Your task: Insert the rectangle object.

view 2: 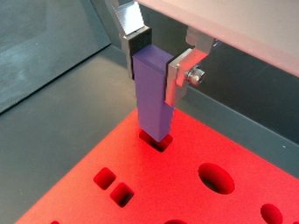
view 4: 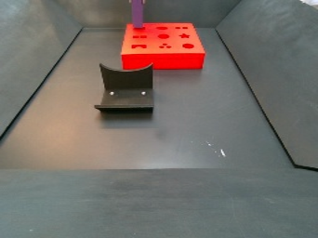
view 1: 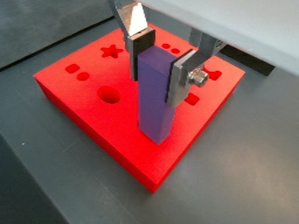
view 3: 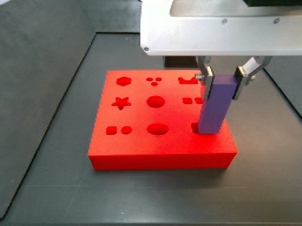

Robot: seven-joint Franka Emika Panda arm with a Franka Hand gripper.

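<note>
The rectangle object, a purple bar (view 1: 156, 92), stands upright between the fingers of my gripper (view 1: 163, 57), which is shut on its upper end. Its lower end is just above a rectangular hole near the edge of the red block (view 1: 87, 114). It shows the same way in both wrist views, where the bar (view 2: 153, 92) is above the block (view 2: 222, 206) under the gripper (view 2: 160, 54). In a side view the bar (view 3: 215, 106) stands at the block's (view 3: 160, 146) right edge under the gripper (view 3: 224, 72). In a side view from afar the bar (view 4: 137, 11) is held over the block (view 4: 165, 51).
The red block has several other shaped holes: star (view 1: 111, 52), round (view 1: 107, 94), small squares. A dark grey curved holder (view 4: 125, 90) stands on the dark floor in front of the block. Sloped dark walls (view 4: 37, 88) bound the floor.
</note>
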